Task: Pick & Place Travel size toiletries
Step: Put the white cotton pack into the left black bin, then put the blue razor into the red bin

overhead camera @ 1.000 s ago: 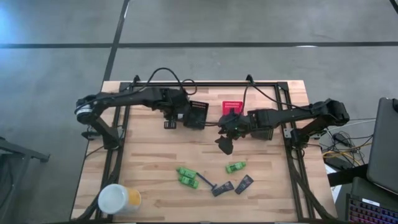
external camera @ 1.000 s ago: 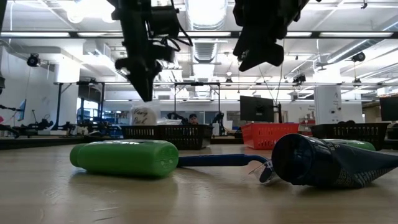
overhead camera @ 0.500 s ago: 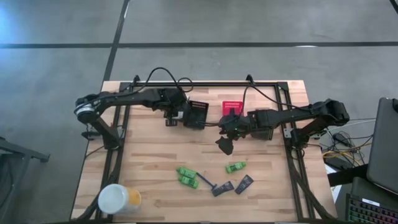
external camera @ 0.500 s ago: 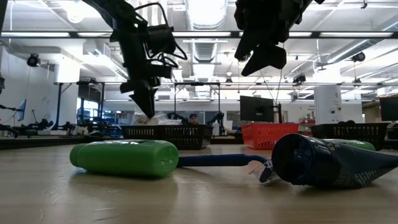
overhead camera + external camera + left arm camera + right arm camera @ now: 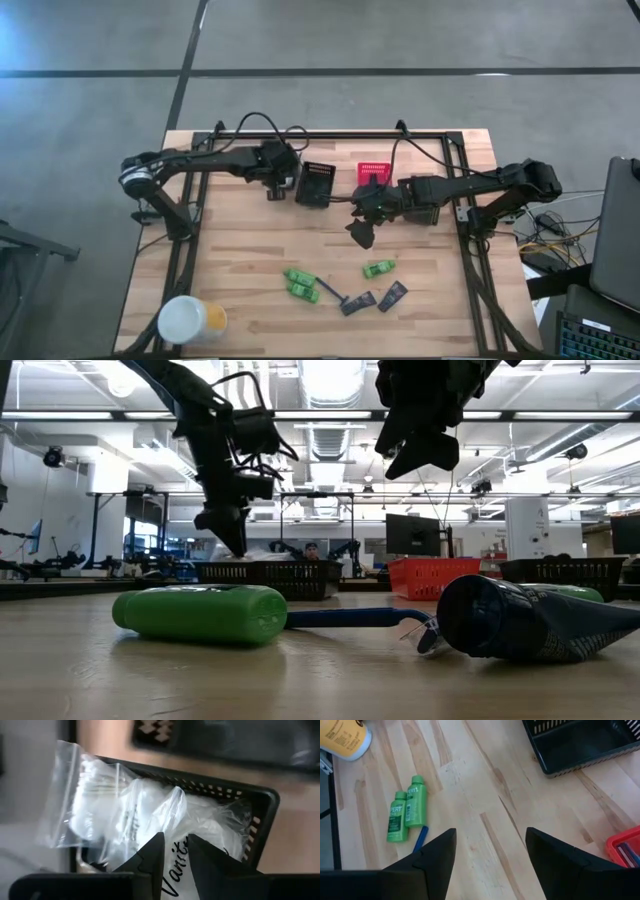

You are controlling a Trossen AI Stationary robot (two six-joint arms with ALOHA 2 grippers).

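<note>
White packets (image 5: 135, 820) sit in the black basket (image 5: 318, 184), one clear bag hanging over its rim. Looks like a drop-off spot, so that sort is partly done. Left gripper (image 5: 273, 187) is just beside that basket, fingers (image 5: 150, 857) drawn narrow with only a slim gap, one of the bags pinched between them.

Still loose on the table: two green packs (image 5: 300, 284) side by side, a third green pack (image 5: 378, 268) apart from them, a razor (image 5: 330, 292) and two dark sachets (image 5: 375, 298) near the front edge. Red basket (image 5: 372, 172) is beyond a second, empty black one, probably for another kind.

Right gripper (image 5: 362, 228) hangs above the table between the baskets and the loose items, jaws wide and empty, so my guess is it's lined up to go down for one of them. Yellow tub (image 5: 190, 322) sits in the corner, out of the way.
</note>
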